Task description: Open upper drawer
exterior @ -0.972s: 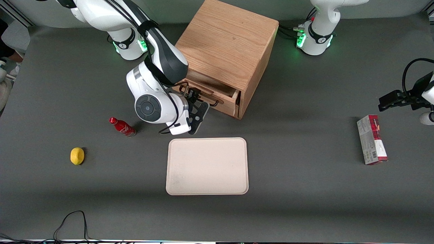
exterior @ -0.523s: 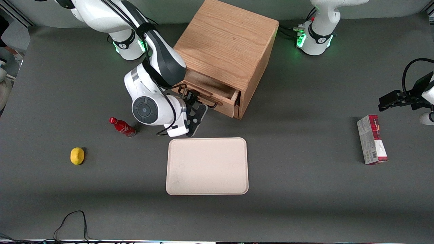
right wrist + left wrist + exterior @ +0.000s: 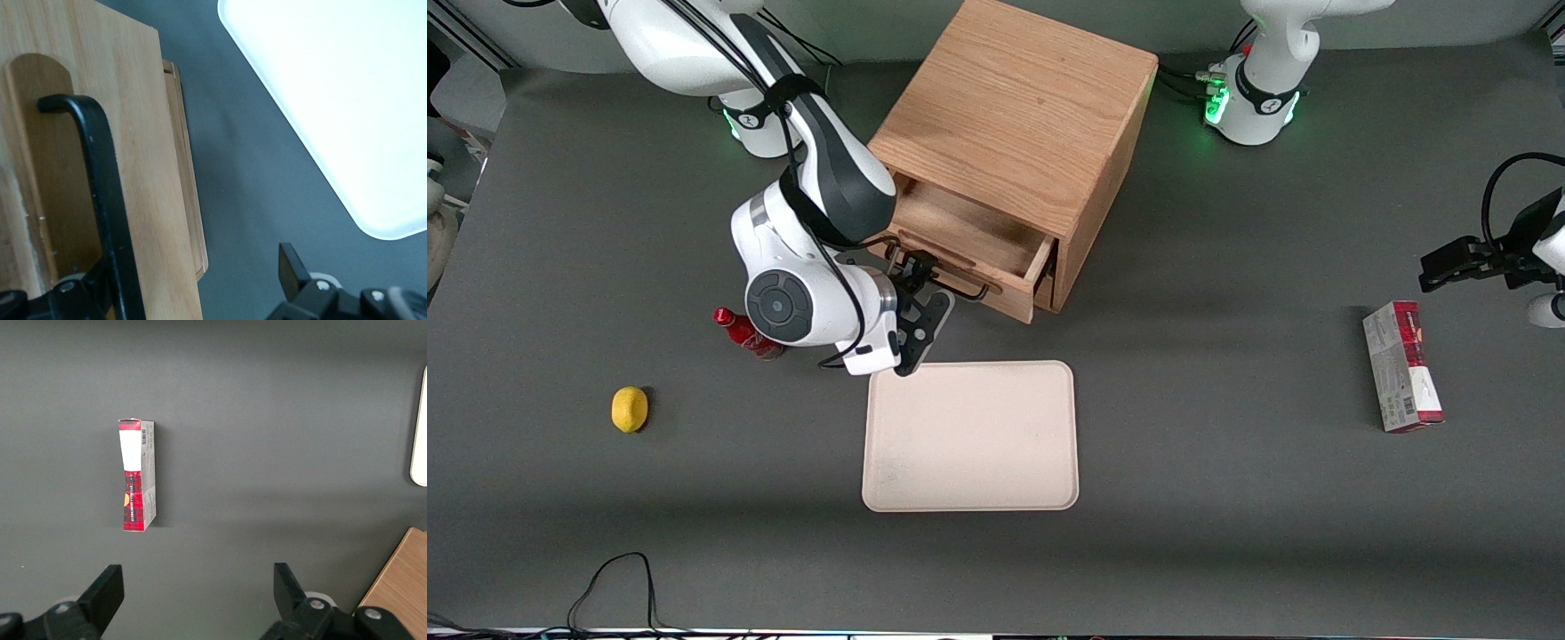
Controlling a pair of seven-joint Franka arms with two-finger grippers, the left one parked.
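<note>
Front view: upper drawer (image 3: 969, 236) pulled partway out of the cabinet (image 3: 1018, 116) near the surface's (image 3: 1227, 498) robot-side edge, tool (image 3: 925, 283) at its handle (image 3: 938, 271); right wrist view: tool (image 3: 193, 293) spread, one finger (image 3: 80, 293) against the handle (image 3: 100, 187).

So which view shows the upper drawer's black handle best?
The right wrist view: the handle shows on its left side as a black bar running across the upper drawer front. In the front view the handle is thin and partly hidden by the end effector, at the drawer front. The left wrist view shows none of it.
</note>
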